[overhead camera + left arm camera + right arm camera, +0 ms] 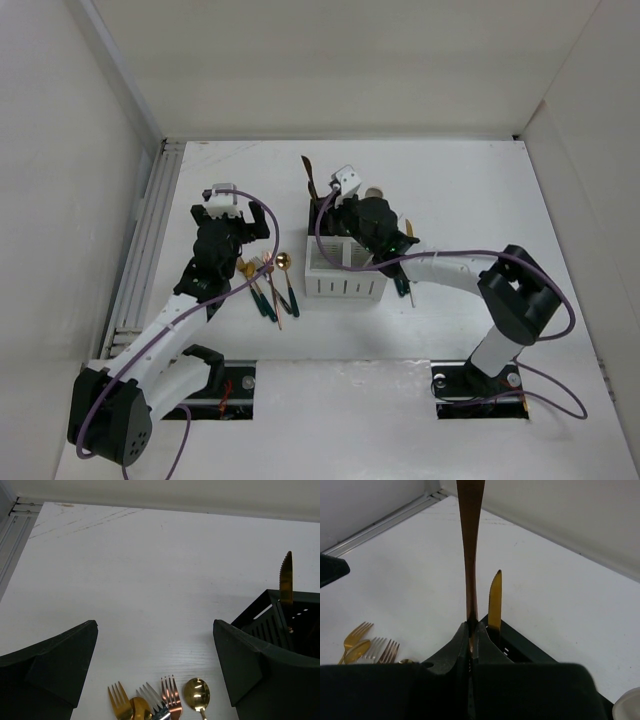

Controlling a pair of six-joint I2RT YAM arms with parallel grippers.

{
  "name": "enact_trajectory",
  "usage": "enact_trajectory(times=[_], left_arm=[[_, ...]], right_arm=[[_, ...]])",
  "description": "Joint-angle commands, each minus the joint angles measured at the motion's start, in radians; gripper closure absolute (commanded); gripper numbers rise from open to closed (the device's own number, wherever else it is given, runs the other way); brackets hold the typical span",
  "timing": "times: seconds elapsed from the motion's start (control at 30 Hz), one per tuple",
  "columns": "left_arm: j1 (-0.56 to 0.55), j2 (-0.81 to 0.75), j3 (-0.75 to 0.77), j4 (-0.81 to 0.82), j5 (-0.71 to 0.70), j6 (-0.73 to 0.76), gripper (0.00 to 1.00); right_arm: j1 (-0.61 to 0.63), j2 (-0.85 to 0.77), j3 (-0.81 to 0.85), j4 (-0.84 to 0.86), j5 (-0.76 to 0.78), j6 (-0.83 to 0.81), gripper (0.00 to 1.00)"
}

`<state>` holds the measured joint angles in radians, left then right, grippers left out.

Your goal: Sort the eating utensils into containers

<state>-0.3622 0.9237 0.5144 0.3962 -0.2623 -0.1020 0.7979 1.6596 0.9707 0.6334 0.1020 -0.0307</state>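
My right gripper (471, 627) is shut on a slim copper utensil (470, 545) that sticks straight up past it, above the black container (520, 647). A gold knife (494, 600) stands blade-up in that bin. From above, the right gripper (324, 203) hangs over the back of the containers (345, 272), with the copper utensil (309, 175) pointing away. Several forks (170, 697) and a gold spoon (196, 694) lie on the table under my open left gripper (155, 630). The left gripper (228, 203) is behind the loose utensils (266, 285) and holds nothing.
The white slotted bin (343, 285) faces the arms, and the black bin (280, 622) is behind it. More utensils (406, 232) lie right of the bins under the right arm. A rail (150, 240) runs along the table's left edge, with walls at the back and sides.
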Motion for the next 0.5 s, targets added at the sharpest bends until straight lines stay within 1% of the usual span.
enact_trajectory(times=[0.0,0.1,0.13,0.17,0.2,0.23,0.3,0.33,0.43,0.47], left_arm=[[0.003,-0.026,0.016,0.02,0.011,-0.01,0.0],[0.003,-0.026,0.016,0.02,0.031,-0.019,0.0],[0.003,-0.026,0.016,0.009,0.031,-0.019,0.0],[0.003,-0.026,0.016,0.009,0.041,-0.019,0.0],[0.003,-0.026,0.016,0.009,0.054,-0.019,0.0],[0.003,-0.026,0.016,0.009,0.066,-0.019,0.0],[0.003,-0.026,0.025,0.009,0.098,0.004,0.0],[0.003,-0.026,0.026,0.009,0.098,0.013,0.0],[0.003,-0.026,0.045,0.009,0.087,0.022,0.0],[0.003,-0.026,0.045,-0.006,0.077,0.012,0.0]], right_arm=[[-0.006,0.008,0.011,0.144,0.014,-0.008,1.0],[-0.006,0.008,-0.015,0.144,0.015,-0.008,0.99],[-0.006,-0.003,-0.024,0.144,0.015,-0.008,0.93],[-0.006,-0.012,-0.024,0.144,0.015,-0.008,0.86],[-0.006,-0.021,-0.036,0.134,0.015,-0.008,0.74],[-0.006,-0.044,-0.036,0.124,0.015,-0.008,0.38],[-0.006,-0.069,-0.026,0.065,0.005,0.002,0.28],[-0.006,-0.083,-0.026,0.043,0.005,0.002,0.2],[-0.006,-0.141,-0.001,-0.023,0.037,0.002,0.18],[-0.006,-0.174,-0.001,-0.034,0.051,0.011,0.07]])
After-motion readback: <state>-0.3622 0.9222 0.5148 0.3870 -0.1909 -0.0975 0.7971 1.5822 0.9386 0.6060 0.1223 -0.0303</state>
